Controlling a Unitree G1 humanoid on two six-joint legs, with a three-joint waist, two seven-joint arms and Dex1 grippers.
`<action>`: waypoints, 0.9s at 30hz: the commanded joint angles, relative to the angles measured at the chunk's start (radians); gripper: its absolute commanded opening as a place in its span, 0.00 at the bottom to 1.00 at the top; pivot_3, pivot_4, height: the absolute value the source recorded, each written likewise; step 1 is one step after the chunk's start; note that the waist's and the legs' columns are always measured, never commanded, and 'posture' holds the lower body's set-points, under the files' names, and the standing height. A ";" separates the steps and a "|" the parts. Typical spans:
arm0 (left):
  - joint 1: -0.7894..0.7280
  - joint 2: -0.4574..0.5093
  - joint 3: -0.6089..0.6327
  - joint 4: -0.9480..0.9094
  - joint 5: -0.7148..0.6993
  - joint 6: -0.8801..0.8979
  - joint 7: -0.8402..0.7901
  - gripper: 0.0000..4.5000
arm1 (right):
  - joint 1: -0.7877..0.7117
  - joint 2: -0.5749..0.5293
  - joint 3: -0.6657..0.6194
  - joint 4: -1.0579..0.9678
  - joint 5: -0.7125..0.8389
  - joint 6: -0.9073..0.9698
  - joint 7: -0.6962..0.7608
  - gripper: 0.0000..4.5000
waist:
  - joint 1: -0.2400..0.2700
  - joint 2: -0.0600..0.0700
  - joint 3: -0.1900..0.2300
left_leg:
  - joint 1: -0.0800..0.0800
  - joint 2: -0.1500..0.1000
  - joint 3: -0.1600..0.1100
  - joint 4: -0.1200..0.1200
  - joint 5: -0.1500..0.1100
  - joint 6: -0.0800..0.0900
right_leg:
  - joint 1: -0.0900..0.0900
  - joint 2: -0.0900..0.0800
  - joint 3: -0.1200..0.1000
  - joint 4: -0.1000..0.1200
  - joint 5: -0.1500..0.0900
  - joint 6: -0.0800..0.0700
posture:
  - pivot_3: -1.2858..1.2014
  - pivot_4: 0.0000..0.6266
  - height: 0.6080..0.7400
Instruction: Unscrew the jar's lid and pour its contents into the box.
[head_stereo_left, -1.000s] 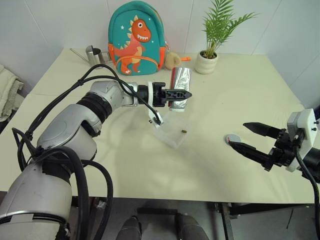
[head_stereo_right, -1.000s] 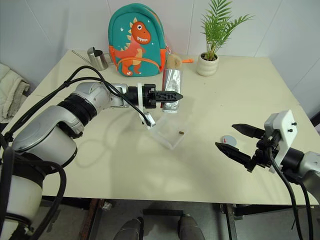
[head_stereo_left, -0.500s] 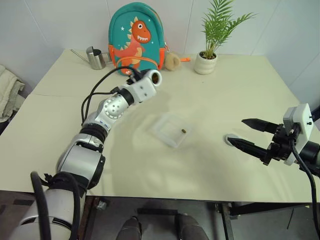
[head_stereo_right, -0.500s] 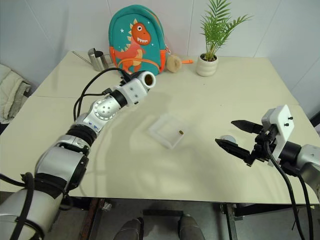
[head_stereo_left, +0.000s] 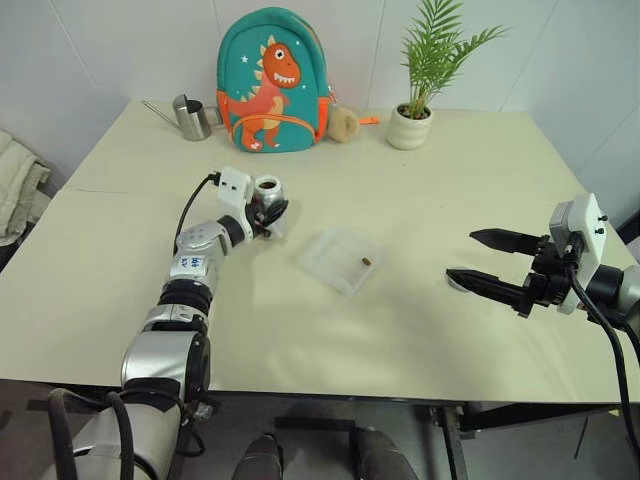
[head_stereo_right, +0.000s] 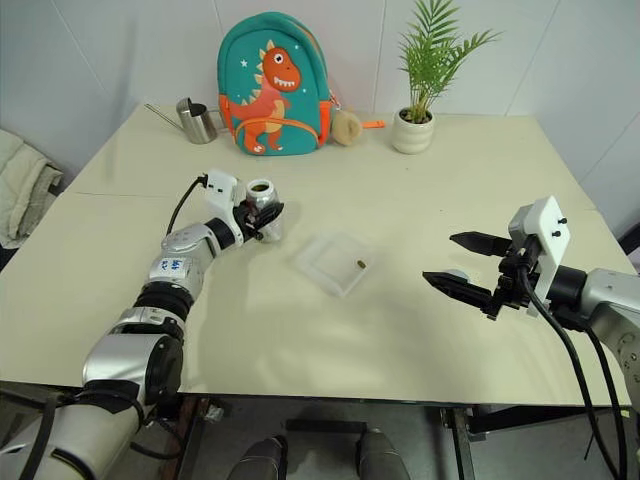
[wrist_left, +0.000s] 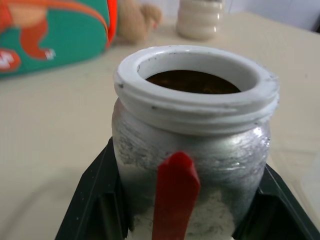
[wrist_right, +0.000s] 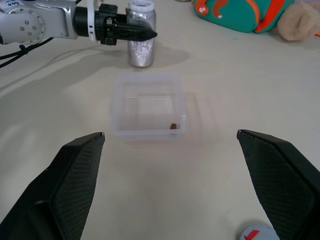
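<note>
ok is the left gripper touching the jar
Touching. In the left wrist view the left gripper has both black fingers pressed against the sides of the upright jar; the right wrist view shows them clamped around it.

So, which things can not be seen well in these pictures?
- Lid: right wrist view, cut off by the edge; head views, partly behind the right gripper.
- Jar: left wrist view, base cut off; inside too dark to tell whether anything remains.
- Pellet in the box: too small to identify.
</note>
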 joint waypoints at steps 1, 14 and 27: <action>0.008 0.024 -0.024 -0.055 0.018 0.002 -0.017 0.43 | -0.023 -0.019 -0.002 0.002 -0.004 -0.019 0.019 0.99 | 0.000 0.000 0.000 | 0.000 0.000 0.000 0.000 0.000 0.000 | 0.000 0.000 0.000 0.000 0.000 0.000 | 0.52 0.24 1.00; 0.127 0.081 -0.075 -0.324 0.031 0.103 -0.050 0.99 | -0.033 -0.017 0.007 0.012 -0.019 -0.026 0.037 1.00 | 0.000 0.000 0.000 | 0.000 0.000 0.000 0.000 0.001 -0.001 | 0.000 0.000 0.000 0.001 0.000 0.000 | 0.52 0.24 1.00; 0.304 0.261 -0.107 -0.700 0.001 0.380 -0.202 0.99 | -0.072 -0.027 0.040 0.052 -0.044 -0.034 0.069 1.00 | -0.003 0.000 0.000 | 0.001 0.001 0.000 0.000 0.002 -0.002 | 0.000 0.000 0.000 0.002 0.001 -0.001 | 0.52 0.24 1.00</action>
